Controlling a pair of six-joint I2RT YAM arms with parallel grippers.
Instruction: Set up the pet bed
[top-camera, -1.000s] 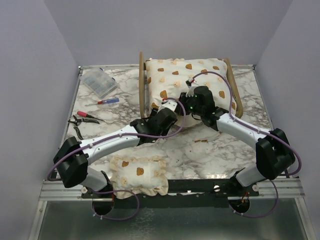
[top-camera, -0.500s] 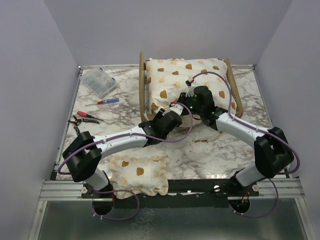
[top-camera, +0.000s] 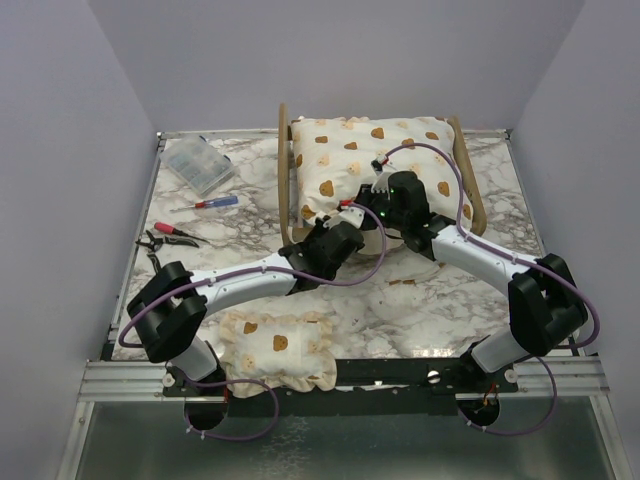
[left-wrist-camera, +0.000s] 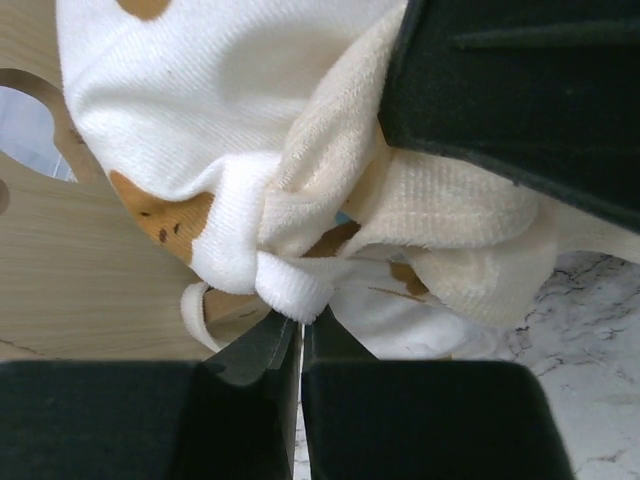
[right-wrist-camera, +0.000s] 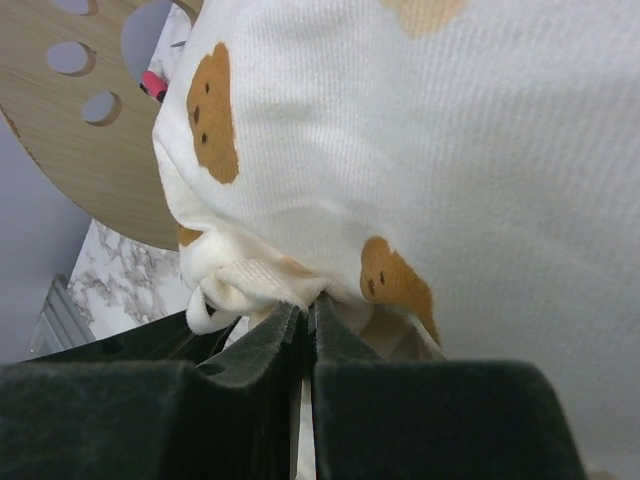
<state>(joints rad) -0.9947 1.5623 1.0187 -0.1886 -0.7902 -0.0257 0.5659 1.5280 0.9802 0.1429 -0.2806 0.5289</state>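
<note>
Left wrist view: clamped on cushion (left-wrist-camera: 200, 80) ruffle with left fingers (left-wrist-camera: 250, 375); likewise right fingers (right-wrist-camera: 262, 350). Done: cushion laid on pet bed (left-wrist-camera: 90, 290) just beyond fingers. Left, probably: seating it, adding pillow (top-camera: 275, 345) from well behind fingers.

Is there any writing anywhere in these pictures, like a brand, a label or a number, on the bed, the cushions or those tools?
None: no word, number or sign can be read in any view.
cushion and pillow: bear-face print only, no words.
bed: paw-shaped cutout holes, no lettering.
plastic box, screwdriver and pliers: too small to tell whether they bear any marks.
</note>
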